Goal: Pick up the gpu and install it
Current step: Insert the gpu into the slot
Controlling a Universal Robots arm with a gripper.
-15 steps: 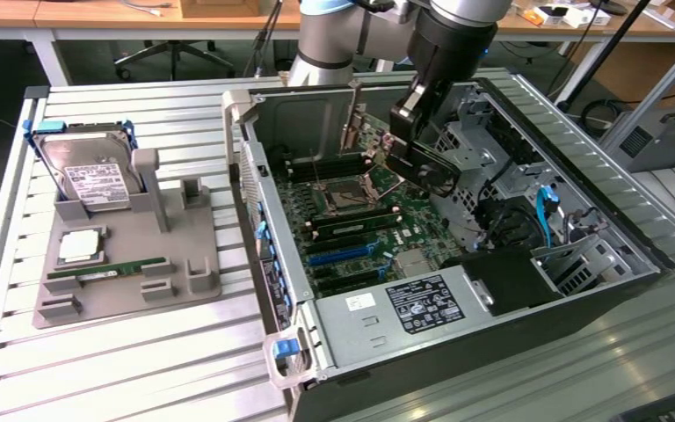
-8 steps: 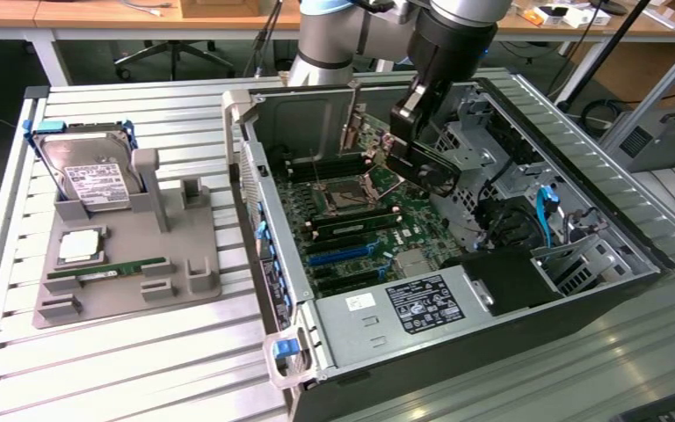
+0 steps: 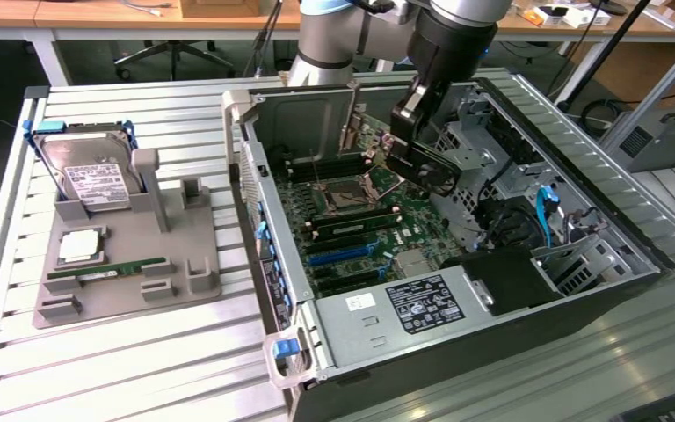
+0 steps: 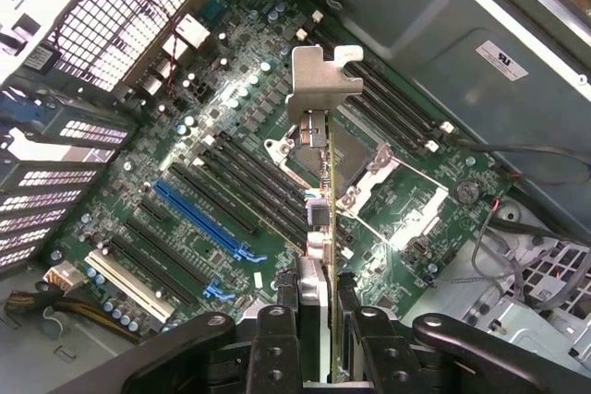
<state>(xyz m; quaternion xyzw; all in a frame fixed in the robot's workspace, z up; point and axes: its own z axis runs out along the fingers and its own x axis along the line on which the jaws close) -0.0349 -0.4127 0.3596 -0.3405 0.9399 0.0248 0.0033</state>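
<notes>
The pincer (image 4: 321,331) was clamped on the gpu (image 4: 323,89) — the card hung edge-on above the motherboard (image 4: 185,136), inside the open computer case (image 3: 256,176), apparently touching no slot. Seating it well likely wanted the card upright and its lower edge parallel to the long blue slot (image 4: 199,214) — no tilt.

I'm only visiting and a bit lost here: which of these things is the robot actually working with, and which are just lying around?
In use: gpu, clamped in the gripper; open computer case; motherboard.
Lying about: hard drive; memory stick; grey holder under them.
</notes>
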